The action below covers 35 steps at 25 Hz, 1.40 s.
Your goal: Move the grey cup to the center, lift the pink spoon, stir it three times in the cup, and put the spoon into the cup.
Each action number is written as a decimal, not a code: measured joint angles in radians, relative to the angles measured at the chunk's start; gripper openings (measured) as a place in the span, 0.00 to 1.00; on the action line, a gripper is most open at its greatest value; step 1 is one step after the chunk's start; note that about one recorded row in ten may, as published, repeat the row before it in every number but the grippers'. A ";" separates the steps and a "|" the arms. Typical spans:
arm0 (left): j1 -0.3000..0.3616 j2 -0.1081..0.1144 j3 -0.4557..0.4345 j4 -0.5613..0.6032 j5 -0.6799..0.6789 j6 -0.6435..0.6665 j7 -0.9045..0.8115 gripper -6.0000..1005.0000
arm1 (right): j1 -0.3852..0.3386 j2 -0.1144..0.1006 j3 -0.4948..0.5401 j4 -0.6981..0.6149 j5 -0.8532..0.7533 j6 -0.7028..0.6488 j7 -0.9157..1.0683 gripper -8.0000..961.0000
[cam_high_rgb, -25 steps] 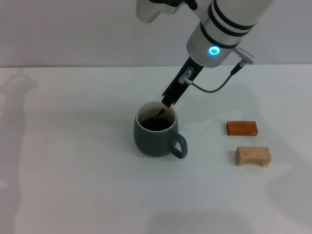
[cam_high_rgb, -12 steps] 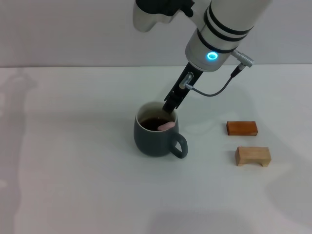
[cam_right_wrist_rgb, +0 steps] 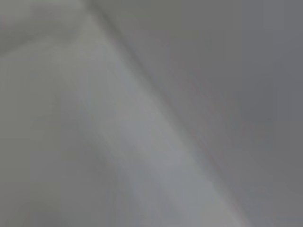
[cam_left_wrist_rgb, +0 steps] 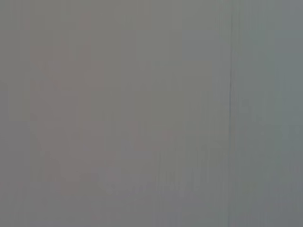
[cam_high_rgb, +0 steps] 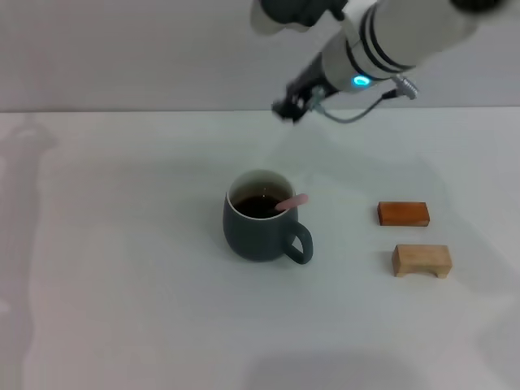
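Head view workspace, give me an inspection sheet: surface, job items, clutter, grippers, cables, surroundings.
Surface: white table, bare apart from the items below.
Job's things: grey cup upright near the middle, dark liquid inside, handle toward the blocks; pink spoon in the cup, handle leaning on the rim.
Clutter: orange-brown block and pale wooden block, on the cup's right, apart from it.
Grippers: right gripper raised above and behind the cup, holding nothing; left gripper nothing seen.
Cables: grey cable looping off the right wrist.
Surroundings: plain wall behind the table.
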 joint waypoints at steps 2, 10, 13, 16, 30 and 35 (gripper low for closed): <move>0.000 -0.001 0.000 -0.001 0.001 0.001 -0.011 0.13 | -0.093 0.002 -0.040 0.017 0.013 -0.222 -0.006 0.34; 0.000 0.000 -0.001 0.001 0.003 0.001 -0.030 0.13 | -0.426 0.005 -0.209 0.143 0.195 -0.875 -0.024 0.34; -0.001 0.001 -0.002 0.001 0.002 0.002 -0.037 0.13 | -0.561 0.005 -0.300 0.191 0.275 -1.138 -0.016 0.34; 0.002 -0.003 -0.007 -0.006 0.000 0.001 -0.059 0.13 | -0.654 0.006 -0.365 0.183 0.316 -1.351 0.006 0.34; 0.063 -0.002 -0.013 -0.021 0.004 0.004 -0.036 0.13 | -0.841 0.002 -0.232 -0.147 0.334 -1.840 0.235 0.35; 0.081 0.012 -0.019 -0.023 0.010 -0.008 0.080 0.14 | -0.887 -0.001 -0.136 -0.192 0.330 -1.855 0.235 0.35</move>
